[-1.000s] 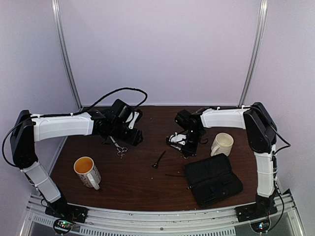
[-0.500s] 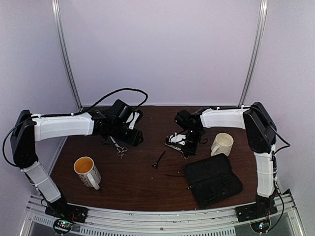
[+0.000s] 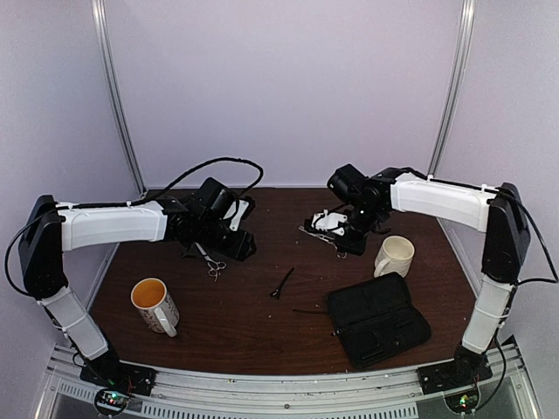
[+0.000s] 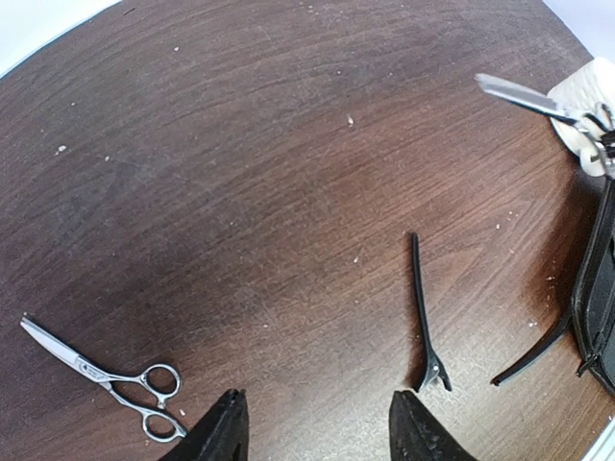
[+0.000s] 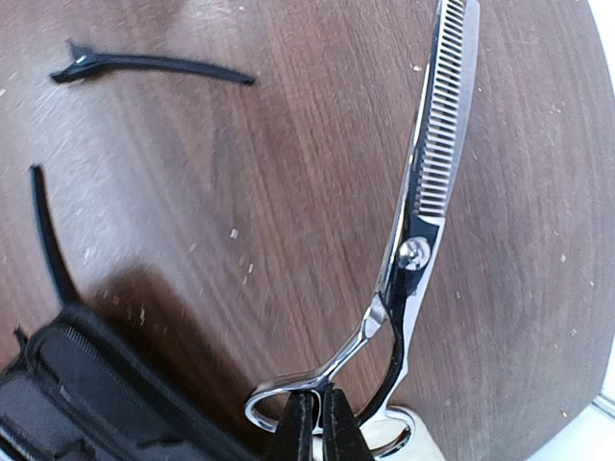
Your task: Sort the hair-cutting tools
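Observation:
My right gripper (image 5: 315, 408) is shut on the ring handle of toothed silver thinning scissors (image 5: 428, 192) and holds them above the table; the top view shows the pair (image 3: 316, 233) by the gripper (image 3: 339, 236). My left gripper (image 4: 317, 423) is open and empty, hovering over bare wood. Plain silver scissors (image 4: 106, 370) lie just left of it, also in the top view (image 3: 210, 262). One black clip (image 4: 423, 317) lies to its right, mid-table (image 3: 281, 283). A second black clip (image 3: 310, 311) lies against the case's left edge (image 4: 533, 351).
A black fabric case (image 3: 377, 319) lies at the front right. A cream mug (image 3: 393, 256) stands behind it. A mug with an orange inside (image 3: 153, 304) stands at the front left. The table's rear edge meets the wall behind both grippers.
My right arm has swung its elbow out to the right and lifted the thinning scissors up and back, slightly rightwards. The left arm has not moved.

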`<state>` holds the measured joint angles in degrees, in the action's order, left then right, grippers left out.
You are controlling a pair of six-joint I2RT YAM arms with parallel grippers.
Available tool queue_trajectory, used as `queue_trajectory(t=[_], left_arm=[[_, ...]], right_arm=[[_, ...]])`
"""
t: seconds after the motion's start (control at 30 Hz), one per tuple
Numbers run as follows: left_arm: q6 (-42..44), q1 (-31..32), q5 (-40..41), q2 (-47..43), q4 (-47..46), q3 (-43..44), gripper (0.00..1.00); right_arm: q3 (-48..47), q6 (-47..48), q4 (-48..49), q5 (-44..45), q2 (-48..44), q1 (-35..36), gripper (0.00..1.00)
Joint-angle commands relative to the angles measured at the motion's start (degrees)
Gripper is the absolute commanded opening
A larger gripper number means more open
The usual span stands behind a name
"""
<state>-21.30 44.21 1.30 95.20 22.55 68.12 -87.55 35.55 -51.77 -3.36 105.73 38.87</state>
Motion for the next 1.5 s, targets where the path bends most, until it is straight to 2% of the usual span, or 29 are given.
queue_trajectory(t=[0.0,0.3,0.5,0.67,0.8,1.0,1.27,1.47], left_arm=[[1.5,1.2,-4.6,-0.7,-3.4,0.2,0.53],[5.3,7.2,-16.7,6.6,-3.6,8.6,0.54],[2.0,9.9,-22.5,14.2,-3.5,16.1,0.55],[-0.8,9.9,-29.3,18.9,-6.1,18.7,0.53],[-1.4,10.5,-33.3,22.4,-6.3,21.1,0.52],[-1.6,11.1,-33.9,25.9,-6.2,23.9,0.52],[-2.3,11.1,-37.0,31.6,-5.0,29.2,0.52],[-2.5,11.1,-36.5,33.4,-3.5,30.2,0.48]], right_arm=[[7.1,3.3,-1.7,1.0,-7.2,-0.1,0.00],[32.1,14.4,-1.6,4.1,-32.6,-3.4,0.00],[42.3,22.7,-6.5,6.3,-48.1,-6.2,0.00],[50.1,32.5,-5.8,9.5,-55.4,-9.4,0.00],[53.0,38.6,-3.6,10.7,-55.4,-10.9,0.00],[54.4,45.2,1.2,12.3,-50.8,-13.5,0.00],[50.6,46.2,3.3,12.2,-42.4,-14.4,0.00],[49.0,47.1,1.8,11.8,-41.9,-14.4,0.00]])
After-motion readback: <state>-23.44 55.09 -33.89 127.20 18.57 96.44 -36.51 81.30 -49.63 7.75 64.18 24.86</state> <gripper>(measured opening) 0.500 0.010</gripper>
